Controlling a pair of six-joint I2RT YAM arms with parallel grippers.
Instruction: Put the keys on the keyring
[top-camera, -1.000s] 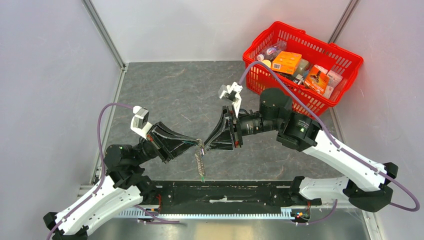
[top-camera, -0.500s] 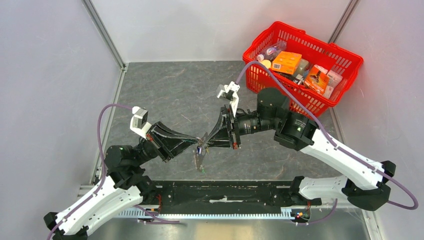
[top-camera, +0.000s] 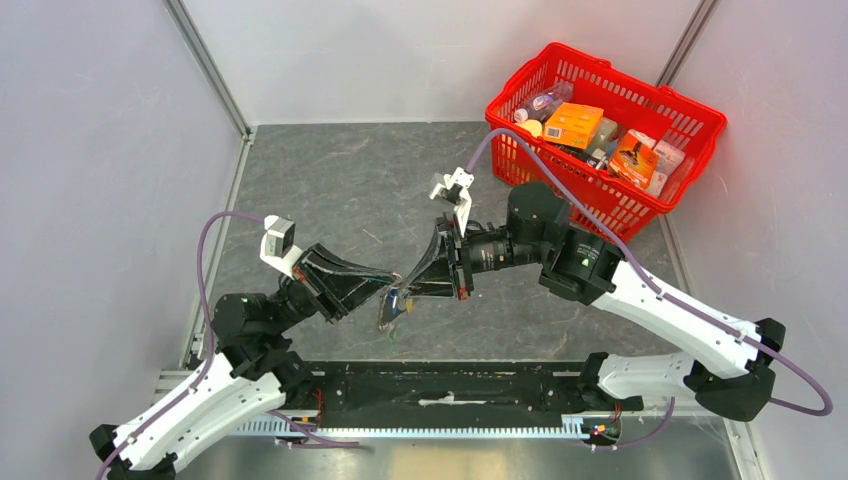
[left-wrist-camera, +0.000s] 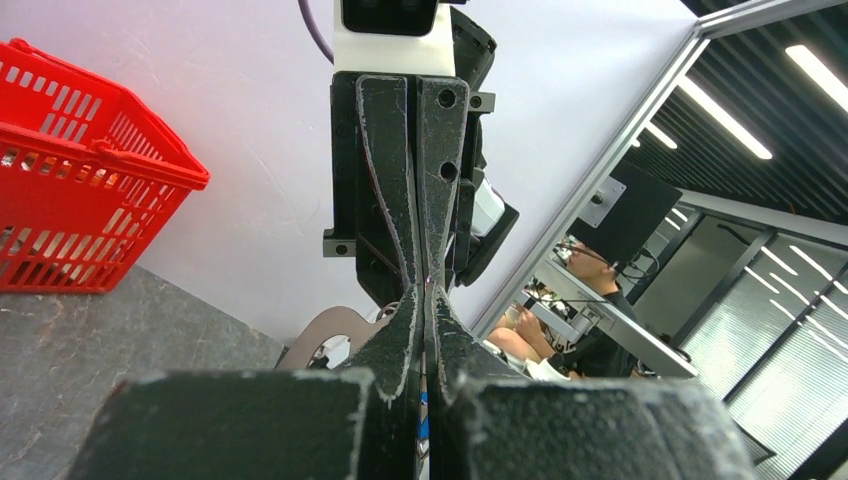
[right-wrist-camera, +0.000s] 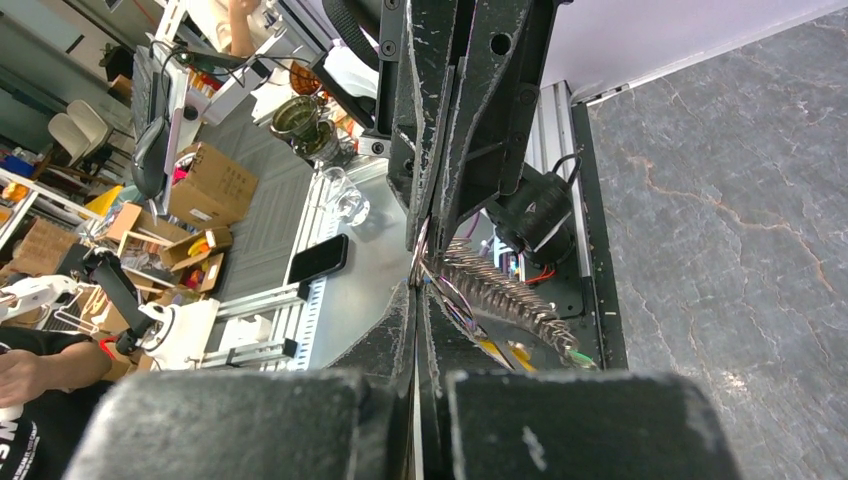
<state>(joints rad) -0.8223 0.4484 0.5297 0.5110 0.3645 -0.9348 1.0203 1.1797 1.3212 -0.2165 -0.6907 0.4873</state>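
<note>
My two grippers meet tip to tip above the middle of the table. The left gripper (top-camera: 391, 293) is shut, and a sliver of a blue-headed key (left-wrist-camera: 422, 425) shows deep between its fingers. The right gripper (top-camera: 404, 288) is shut too, its tips (right-wrist-camera: 416, 283) pinching the thin metal ring (right-wrist-camera: 447, 293) of the keyring. From that point the keyring's braided grey strap (right-wrist-camera: 500, 297) hangs down with yellow tags (right-wrist-camera: 500, 352) and a green end (right-wrist-camera: 583, 357). From above, the keyring (top-camera: 385, 319) dangles just below both fingertips. The key's blade is hidden.
A red basket (top-camera: 516, 150) full of packaged goods stands at the back right, just behind the right arm's elbow. A black mounting rail (top-camera: 450, 395) runs along the near edge. Metal frame posts and grey walls close in the table's left, back and right sides.
The right gripper has shut at the left gripper's tip. The right arm has drifted a little left, and the hanging keyring has swung left with it.
</note>
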